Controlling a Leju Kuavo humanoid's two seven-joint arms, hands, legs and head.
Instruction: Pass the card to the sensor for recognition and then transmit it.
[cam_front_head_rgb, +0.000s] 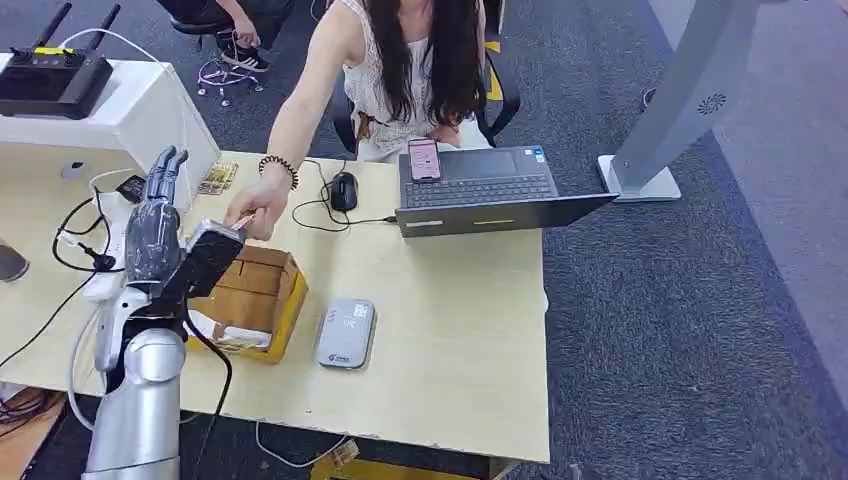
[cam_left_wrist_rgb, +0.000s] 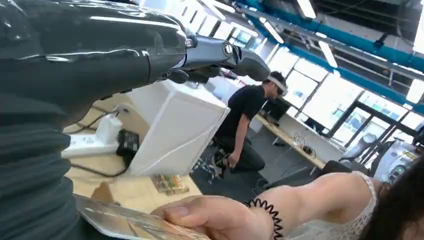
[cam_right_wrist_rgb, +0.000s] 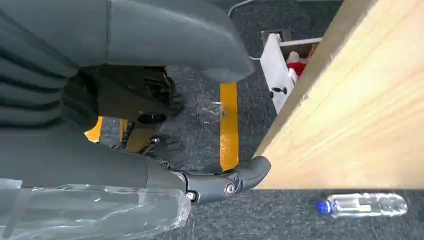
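- Left hand (cam_front_head_rgb: 158, 215) raised over the left part of the surface (cam_front_head_rgb: 450, 330), fingers stretched up and apart. Its wrist camera block hides the palm side in the head view; cannot tell whether the thumb is touching the card.
- Card (cam_left_wrist_rgb: 125, 222) lies at the near edge of the left wrist view, gold-toned, partly cut off; a person's hand (cam_front_head_rgb: 255, 208) pinches its far end. In the head view just a sliver of it shows at those fingertips.
- Right hand (cam_right_wrist_rgb: 220, 182) hangs below the surface edge, fingers loosely extended, holding nothing visible; clear plastic wrap covers part of the forearm.
- Cardboard box (cam_front_head_rgb: 255, 295) sits just right of the left hand, partly masked by the wrist block.
- Grey card reader (cam_front_head_rgb: 345, 333) lies flat to the right of the box, apart from it.
- Farther right: open laptop (cam_front_head_rgb: 480, 185) with a phone (cam_front_head_rgb: 424, 158) propped on it; black mouse (cam_front_head_rgb: 343, 190) beside.
- White box (cam_front_head_rgb: 120, 110) with a black remote controller on the far left; cables and a power strip below it.
- Water bottle (cam_right_wrist_rgb: 362, 205) lies on grey carpet.
- Second person (cam_left_wrist_rgb: 245, 125) in black sits in a bright, windowed office.
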